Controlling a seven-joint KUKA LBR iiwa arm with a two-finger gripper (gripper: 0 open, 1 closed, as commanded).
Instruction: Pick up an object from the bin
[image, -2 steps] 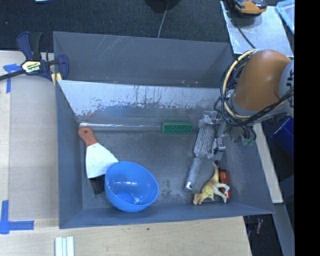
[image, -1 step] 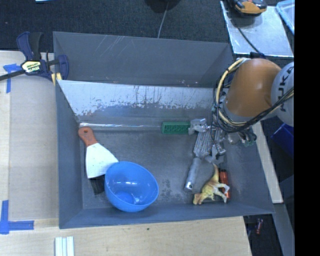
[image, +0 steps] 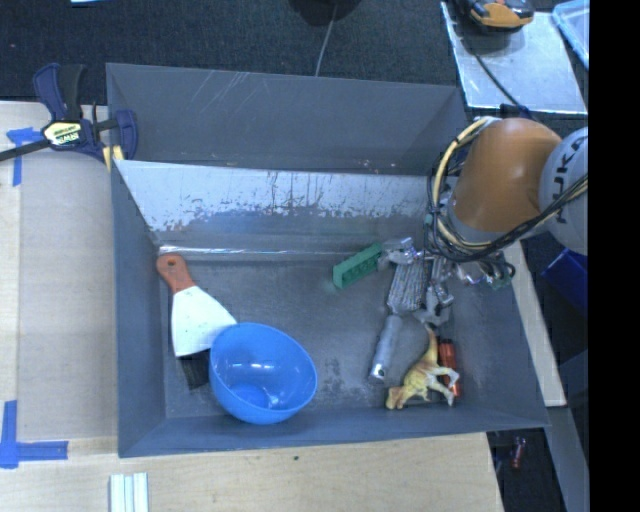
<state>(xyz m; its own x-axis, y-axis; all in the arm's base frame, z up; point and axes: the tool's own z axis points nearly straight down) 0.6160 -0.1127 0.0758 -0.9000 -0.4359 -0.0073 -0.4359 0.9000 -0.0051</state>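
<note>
in the bin (image: 138, 330), far left on the floor, lies a scraper (image: 192, 312) with a brown handle pointing up-left and a broad white blade, its lower edge just beside the bowl (image: 262, 375). the bowl is round, blue and upright, near the front wall, and it hides part of a dark thing under the scraper's blade. right of the middle, close to the back wall, a small green block (image: 357, 265) lies tilted, its right end higher than its left and near the head of the tool (image: 388, 345). the tool is the thing nearest the gripper: grey and metallic, long and slim, with a ribbed, flat, rectangular head at its upper end and a rounded shiny handle running down and slightly left toward the front wall. it lies flat on the floor in the right half of the bin, apart from the bowl. just right of its lower end sits a toy (image: 422, 384), a yellow animal figure with pale legs, lying near the front right corner. a small red piece (image: 447, 353) lies just above the toy's right end, touching or nearly touching it. the gripper (image: 434, 300) hangs low just beside the right edge of the tool's head and above the toy; whether it is open or closed cannot be told, as its metal parts blend with the tool's head. above it to the right sits the arm's orange cover (image: 500, 185), ringed by dark and yellow cables (image: 443, 190), over the bin's right wall.
</note>
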